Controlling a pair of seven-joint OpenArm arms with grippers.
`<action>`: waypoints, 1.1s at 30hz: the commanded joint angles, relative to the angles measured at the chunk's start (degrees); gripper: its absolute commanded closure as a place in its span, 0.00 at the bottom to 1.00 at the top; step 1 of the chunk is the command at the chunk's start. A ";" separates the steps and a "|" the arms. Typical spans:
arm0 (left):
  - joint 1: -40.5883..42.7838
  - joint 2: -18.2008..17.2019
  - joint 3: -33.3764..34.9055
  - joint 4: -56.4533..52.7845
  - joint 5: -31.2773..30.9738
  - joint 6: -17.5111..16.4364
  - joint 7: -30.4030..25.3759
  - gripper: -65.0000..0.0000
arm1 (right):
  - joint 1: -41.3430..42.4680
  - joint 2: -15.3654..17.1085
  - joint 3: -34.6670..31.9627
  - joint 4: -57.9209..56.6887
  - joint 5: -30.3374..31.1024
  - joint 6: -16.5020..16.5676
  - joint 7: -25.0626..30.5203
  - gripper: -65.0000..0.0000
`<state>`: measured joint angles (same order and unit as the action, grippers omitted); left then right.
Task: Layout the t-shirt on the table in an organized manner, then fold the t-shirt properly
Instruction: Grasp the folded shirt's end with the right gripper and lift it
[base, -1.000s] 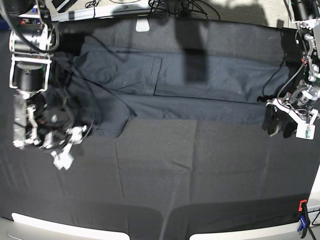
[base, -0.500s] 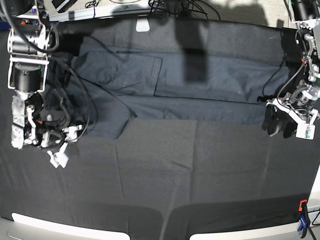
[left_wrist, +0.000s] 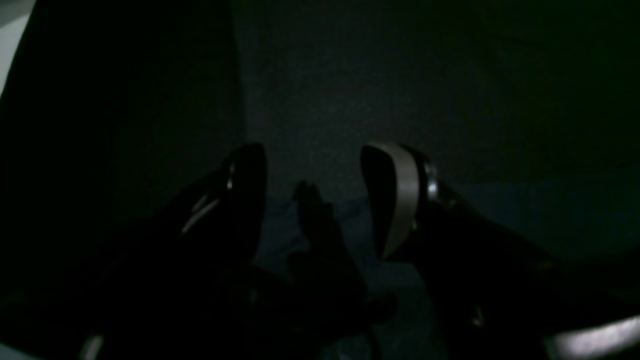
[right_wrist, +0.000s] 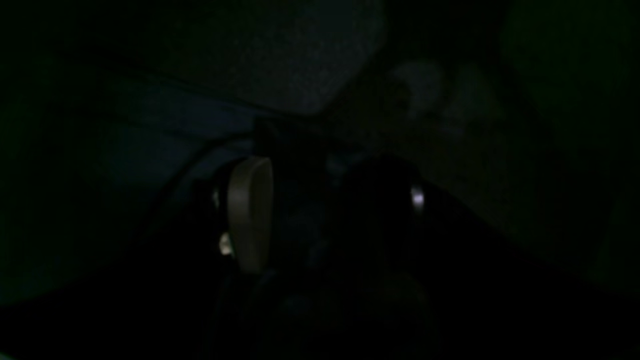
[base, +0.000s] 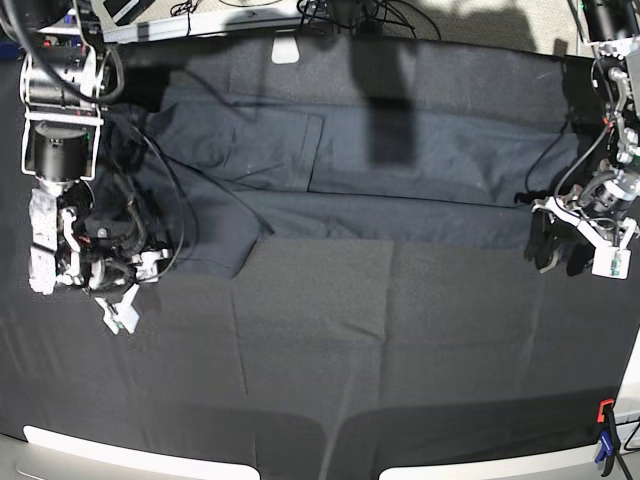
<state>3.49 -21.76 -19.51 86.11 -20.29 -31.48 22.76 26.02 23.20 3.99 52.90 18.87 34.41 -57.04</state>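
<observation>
Black table bears t-shirt between both jaws.

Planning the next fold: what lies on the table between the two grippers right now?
In the base view, the t-shirt spans most of the stretch between the right gripper and the left gripper; nearer the camera, only bare table shows.

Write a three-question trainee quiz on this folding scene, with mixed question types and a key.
1. True or false: the dark navy short-sleeved cotton t-shirt lies partly folded across the far part of the wide matte black fabric table.
2. The left hand is: A) open, B) shut on cloth.
3. Fill in: the clamp at the table's near corner is orange and ____.

Key: 1 true; 2 A; 3 blue.
</observation>
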 joint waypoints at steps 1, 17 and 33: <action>-0.76 -0.96 -0.37 0.94 -0.74 0.17 -1.38 0.52 | 1.27 -0.42 0.15 0.66 0.79 -0.07 -0.61 0.58; -0.61 -0.94 -0.37 0.94 -0.74 0.17 -1.38 0.52 | -2.25 -0.72 0.17 13.18 1.11 5.46 -2.73 1.00; -0.46 -0.94 -0.37 0.92 -0.74 0.17 -0.96 0.52 | -31.12 -3.93 0.15 61.64 7.28 2.89 -6.40 1.00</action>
<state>3.88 -21.74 -19.53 86.11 -20.18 -31.48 23.05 -6.26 18.70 3.84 113.40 25.30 37.50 -64.38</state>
